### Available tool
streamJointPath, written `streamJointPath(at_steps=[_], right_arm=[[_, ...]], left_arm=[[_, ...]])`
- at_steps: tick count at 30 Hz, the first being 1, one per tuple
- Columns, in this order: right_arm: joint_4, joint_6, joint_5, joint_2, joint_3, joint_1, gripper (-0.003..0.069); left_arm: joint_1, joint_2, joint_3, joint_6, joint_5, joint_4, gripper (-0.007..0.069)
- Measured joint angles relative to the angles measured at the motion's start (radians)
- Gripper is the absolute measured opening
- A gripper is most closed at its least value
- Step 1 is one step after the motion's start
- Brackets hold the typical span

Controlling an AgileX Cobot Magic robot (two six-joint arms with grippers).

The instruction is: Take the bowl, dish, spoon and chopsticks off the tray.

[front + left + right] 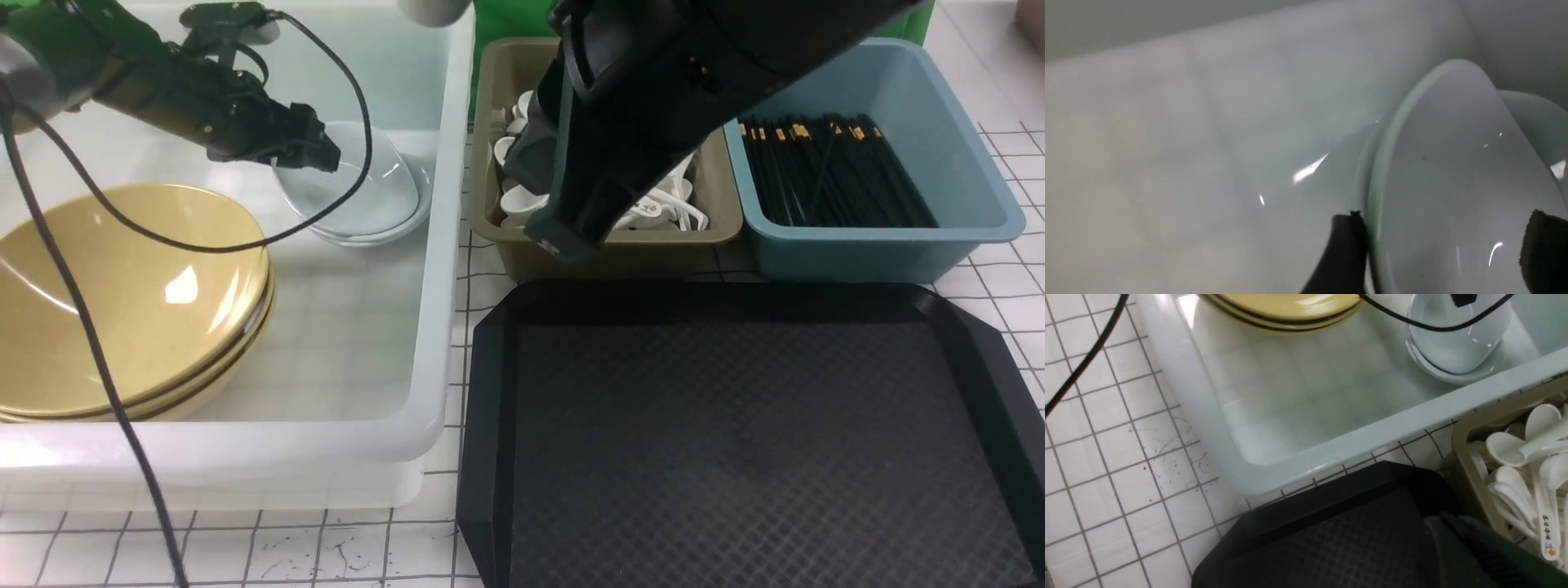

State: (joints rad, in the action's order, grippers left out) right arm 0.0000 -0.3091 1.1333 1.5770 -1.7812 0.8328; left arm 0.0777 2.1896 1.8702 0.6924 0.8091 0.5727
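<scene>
Your left gripper [331, 157] – black fingers spread wide, clasping nothing – straddles the rim of the glossy, rounded-square white dish [367, 196], stacked far right in the translucent tub [441, 245]. Right gripper [551, 237] closed, nothing seen in it – tips mostly hidden. Diamond-textured tray [735, 449] near right.

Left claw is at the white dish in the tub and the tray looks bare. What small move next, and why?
Probably lift the left claw straight up, clear of the dish. Its fingers stand apart on either side of the rim, so the dish looks released onto the stack in the white tub; the tray holds nothing.
</scene>
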Motion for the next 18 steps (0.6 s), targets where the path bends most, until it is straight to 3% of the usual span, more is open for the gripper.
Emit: streamJointPath(at_steps=[4,7,11,18], right_arm=[[-0.048,0.032,0.048,0.000,0.000,0.000,0.0065],[-0.104,0.069,0.086,0.000,0.000,0.000,0.0067],[-0.159,0.121,0.117,-0.016,0.008,0.000,0.0070],[-0.162,0.161,0.118,-0.152,0.168,0.000,0.0077]], left_arm=[[0.000,-0.024,0.082,-0.053,0.069,-0.055,0.0590],[-0.003,-0.066,0.162,-0.103,0.148,-0.092,0.0589],[-0.005,-0.163,0.305,-0.218,0.332,-0.159,0.0459],[-0.005,-0.370,0.292,-0.305,0.438,-0.251,0.0090]])
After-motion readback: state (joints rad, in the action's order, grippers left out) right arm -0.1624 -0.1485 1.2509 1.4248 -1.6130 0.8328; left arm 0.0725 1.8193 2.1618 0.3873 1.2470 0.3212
